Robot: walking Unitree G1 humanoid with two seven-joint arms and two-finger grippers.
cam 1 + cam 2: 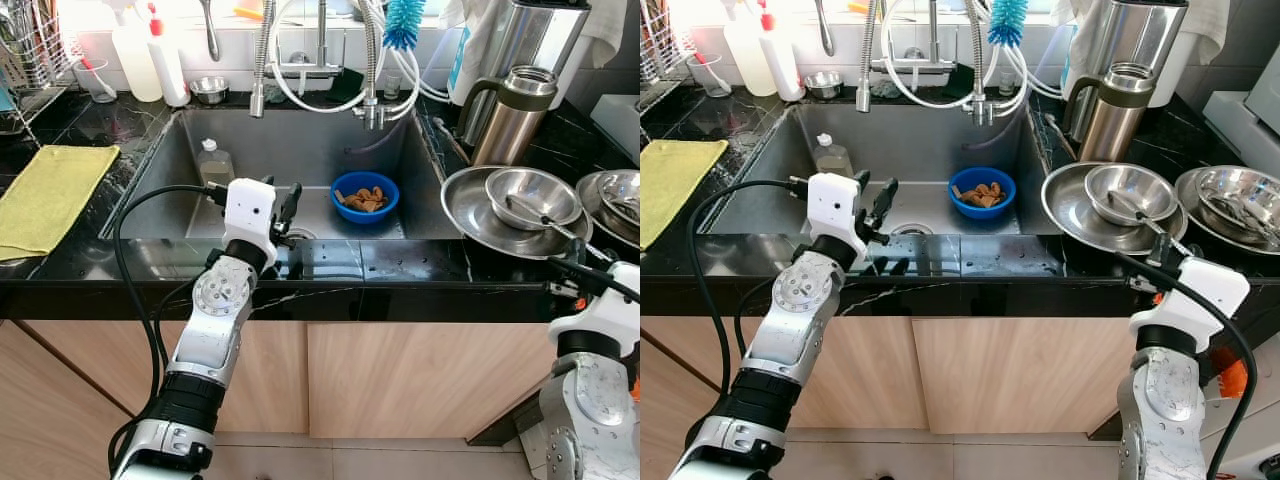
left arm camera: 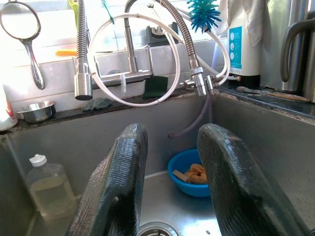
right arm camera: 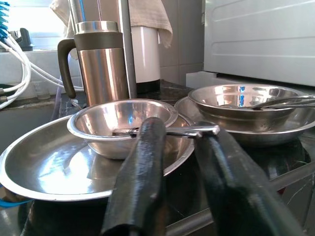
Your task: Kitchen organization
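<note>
My left tool reaches over the sink, fingers parted, empty. Right tool parted, a metal utensil's handle between its fingers, facing the steel bowl; wrist view adds flask.

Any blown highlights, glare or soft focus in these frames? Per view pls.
Left eye view: window strip above the sink is blown out, washing out the white bottles. Left wrist view: backlit upper left, left gripper fingers close and soft. Right wrist view: bright reflections on the steel bowl, right gripper fingers blurred. Right eye view: sharp overall.
</note>
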